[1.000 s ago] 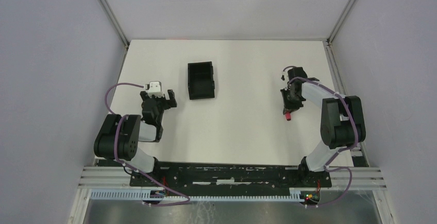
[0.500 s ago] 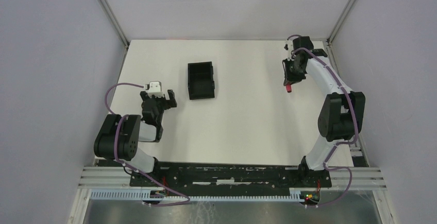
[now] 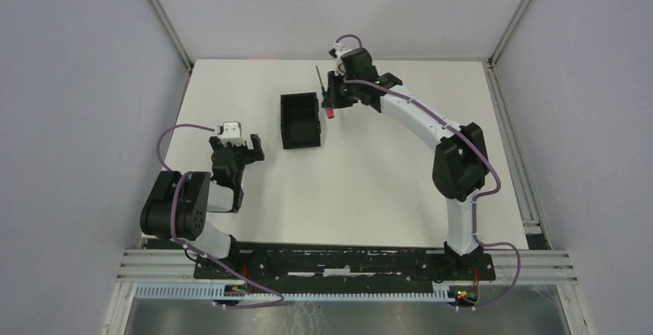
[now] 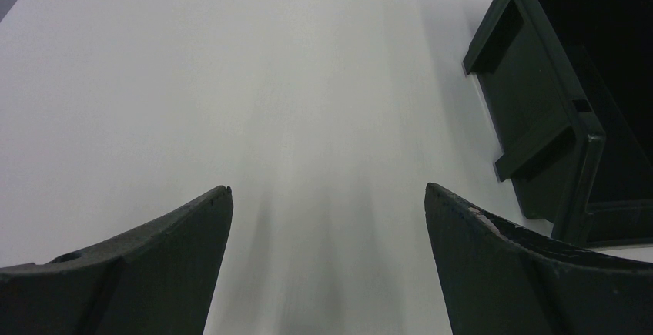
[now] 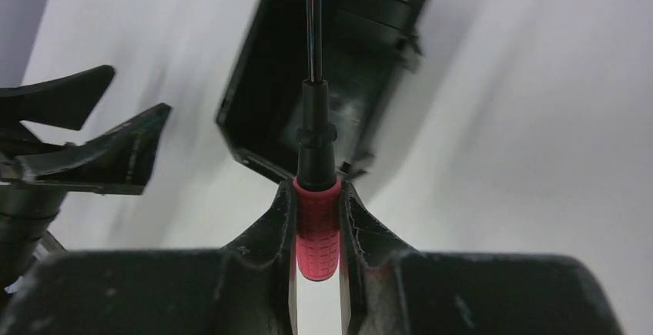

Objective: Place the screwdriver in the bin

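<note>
**Carrying the screwdriver up to the bin's right wall**

Holding by the red handle is deliberate: my right pincer [image 5: 316, 187] is clenched on the screwdriver [image 5: 316, 227] at its thick end. That leaves the thin black shaft free, sticking straight out ahead of the fingers. The tool is in the air, not on the worktop [image 3: 385, 189] and not yet in the bin [image 3: 300, 120]. From above, the handle hangs just beside the bin's right wall near its far corner. In the wrist view the shaft lines up over the dark opening. I cannot tell whether the handle itself has crossed the rim.

The bin sits open side up with raised walls, so I judge the tool must clear the right wall before I let go. Letting go too early would drop it outside. The bare worktop to the right and far side leaves me room to shift.

My left pincer [image 4: 327, 196] is released and holds nothing. It sits low near the bin's left side, apart from it.
</note>
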Action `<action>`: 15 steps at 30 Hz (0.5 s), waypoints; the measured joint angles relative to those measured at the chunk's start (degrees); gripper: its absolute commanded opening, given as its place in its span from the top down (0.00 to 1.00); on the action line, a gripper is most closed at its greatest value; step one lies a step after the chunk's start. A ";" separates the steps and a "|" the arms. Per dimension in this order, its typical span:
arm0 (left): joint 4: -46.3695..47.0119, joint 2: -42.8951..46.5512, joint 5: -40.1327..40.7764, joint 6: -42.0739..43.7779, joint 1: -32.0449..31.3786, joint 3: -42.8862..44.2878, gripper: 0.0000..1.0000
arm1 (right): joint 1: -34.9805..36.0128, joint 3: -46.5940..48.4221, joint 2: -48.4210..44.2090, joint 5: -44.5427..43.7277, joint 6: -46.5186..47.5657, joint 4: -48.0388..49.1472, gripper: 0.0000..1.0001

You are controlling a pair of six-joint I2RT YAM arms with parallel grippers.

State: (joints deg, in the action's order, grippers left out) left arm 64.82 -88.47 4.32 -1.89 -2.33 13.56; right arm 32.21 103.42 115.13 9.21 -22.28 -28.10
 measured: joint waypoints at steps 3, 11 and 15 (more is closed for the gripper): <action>0.00 0.00 -0.02 0.00 0.00 0.00 0.00 | 4.92 2.80 2.89 -0.74 0.15 4.15 1.00; 0.00 0.00 -0.02 0.00 0.00 0.00 0.00 | 9.99 9.73 11.76 -6.03 4.57 6.49 1.00; 0.00 0.00 0.00 0.00 0.00 0.00 0.00 | 10.88 9.20 13.68 -9.01 7.28 6.16 0.92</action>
State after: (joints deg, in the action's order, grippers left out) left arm 64.82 -88.47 4.32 -1.89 -2.33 13.56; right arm 43.09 112.62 128.81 0.21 -15.00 -21.93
